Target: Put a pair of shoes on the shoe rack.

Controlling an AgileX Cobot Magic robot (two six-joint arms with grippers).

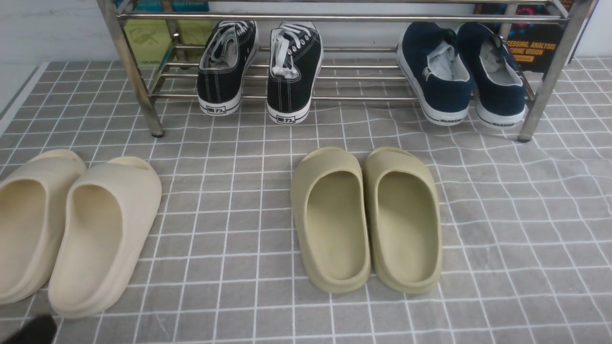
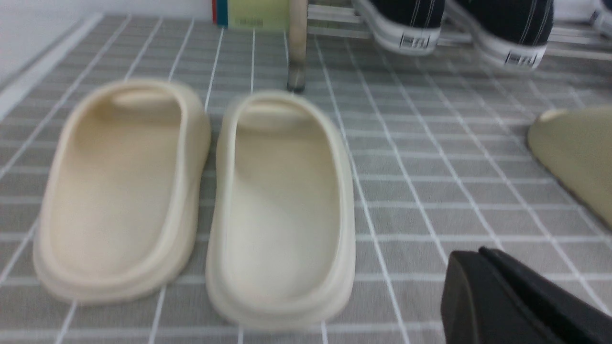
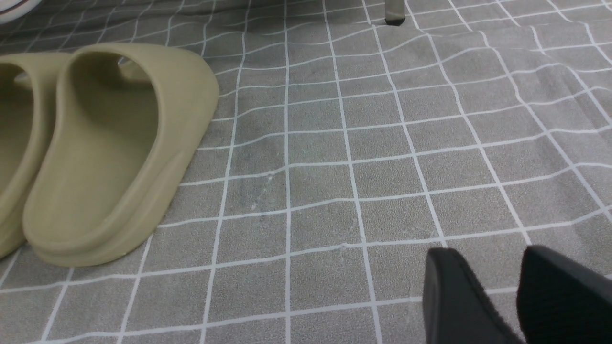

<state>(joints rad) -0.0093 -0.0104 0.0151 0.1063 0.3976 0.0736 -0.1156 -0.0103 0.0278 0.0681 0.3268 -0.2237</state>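
Top centre of the front view, the black sneakers (image 1: 260,67) sit on the shoe rack (image 1: 334,19); left gripper (image 2: 483,260) closed, right gripper (image 3: 495,282) slightly parted, both empty.

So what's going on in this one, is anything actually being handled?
Nothing is being held right now. The black canvas sneakers already sit on the shoe rack, beside a navy slip-on pair. The cream slides and olive slides lie on the gridded mat in front. The left gripper is shut and empty low by the cream slides; the right gripper is open over bare mat.
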